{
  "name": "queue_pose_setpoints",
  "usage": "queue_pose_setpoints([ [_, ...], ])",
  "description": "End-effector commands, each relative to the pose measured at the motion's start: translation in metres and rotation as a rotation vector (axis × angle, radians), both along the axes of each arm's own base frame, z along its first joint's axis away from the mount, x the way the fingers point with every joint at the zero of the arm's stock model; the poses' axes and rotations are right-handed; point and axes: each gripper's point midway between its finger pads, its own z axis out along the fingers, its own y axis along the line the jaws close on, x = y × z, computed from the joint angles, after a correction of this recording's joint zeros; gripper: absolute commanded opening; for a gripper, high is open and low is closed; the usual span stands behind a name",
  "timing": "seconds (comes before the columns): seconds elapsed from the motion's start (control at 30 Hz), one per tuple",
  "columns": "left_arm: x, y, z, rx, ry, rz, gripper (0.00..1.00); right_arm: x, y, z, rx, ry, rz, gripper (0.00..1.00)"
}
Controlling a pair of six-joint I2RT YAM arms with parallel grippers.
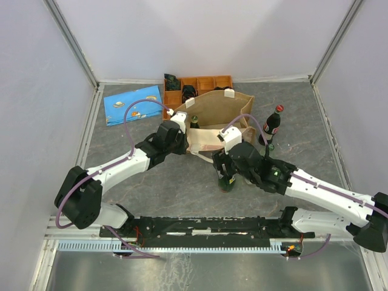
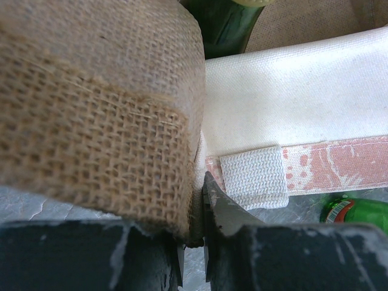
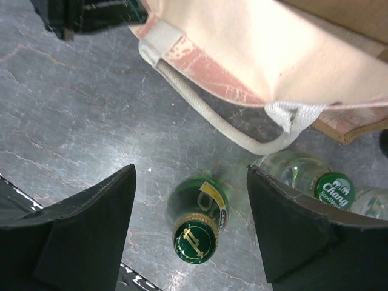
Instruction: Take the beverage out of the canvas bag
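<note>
1. Green bottle (image 3: 195, 233) with a green-and-gold cap stands upright on the table (image 3: 73, 91), outside the bag. It sits between your right fingers and touches neither.
2. Your right gripper (image 3: 191, 173) is spread wide above it, with one finger (image 3: 85, 236) on each side of the cap.
3. Just outside the right-hand finger, a clear bottle (image 3: 330, 188) with a green label lies on its side on the table.
4. Ahead of those fingertips, the cream handle (image 3: 212, 115) loops down onto the table. The bag (image 3: 273, 48) is beyond it, and a pinkish print runs along its edge.
5. Your left gripper (image 2: 194, 233) is clamped on the bag's burlap wall (image 2: 97, 121), with the weave pinched between the fingers.
6. Right of that pinch you see the white lining (image 2: 303, 91). Below it, a cream handle patch (image 2: 254, 179) is sewn over the pink band.
7. Past the pinch, inside the bag, is a second green bottle (image 2: 224, 24). In the top view its neck shows just beside your left gripper.
8. Farther out in the top view, a cola bottle (image 1: 271, 124) with a red cap stands beyond your right gripper, just beside the bag.
9. An orange tray (image 1: 209, 82) lies beyond your left gripper, behind the bag.
10. A blue patterned sheet (image 1: 133, 104) lies to the left of the tray.
</note>
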Motion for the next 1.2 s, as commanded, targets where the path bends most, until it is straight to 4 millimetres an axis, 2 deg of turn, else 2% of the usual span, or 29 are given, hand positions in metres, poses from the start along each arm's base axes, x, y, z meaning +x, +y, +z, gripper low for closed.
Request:
queue_pose_setpoints([
  [0.0, -0.001, 0.002, -0.005, 0.030, -0.001, -0.025, 0.03, 0.011, 0.008, 0.044, 0.056, -0.085, -0.002, 0.82],
  [0.17, -0.002, 0.002, -0.005, 0.029, -0.003, -0.025, 0.03, 0.015, 0.011, 0.063, 0.069, -0.118, 0.007, 0.86],
  [0.43, 0.001, 0.002, -0.002, 0.028, -0.012, -0.023, 0.03, 0.031, 0.013, 0.105, 0.056, -0.211, -0.025, 0.98],
  [0.6, 0.000, 0.003, 0.001, 0.025, -0.020, -0.012, 0.03, 0.051, 0.029, 0.127, 0.047, -0.245, -0.058, 0.97],
  [0.67, 0.000, 0.004, 0.000, 0.024, -0.016, -0.010, 0.03, 0.062, 0.039, 0.131, 0.030, -0.267, -0.074, 0.92],
  [0.77, -0.002, 0.004, 0.000, 0.020, -0.013, -0.010, 0.03, 0.085, 0.053, 0.125, 0.000, -0.255, -0.103, 0.74],
  [0.83, -0.002, 0.004, 0.001, 0.017, -0.016, -0.010, 0.03, 0.099, 0.064, 0.116, 0.005, -0.224, -0.112, 0.66],
  [0.97, -0.001, 0.006, 0.004, 0.016, -0.027, -0.001, 0.03, 0.120, 0.082, 0.100, 0.108, -0.133, -0.097, 0.67],
  [1.17, -0.001, 0.006, 0.005, 0.013, -0.027, 0.002, 0.03, 0.146, 0.092, 0.090, 0.170, -0.080, -0.094, 0.73],
])
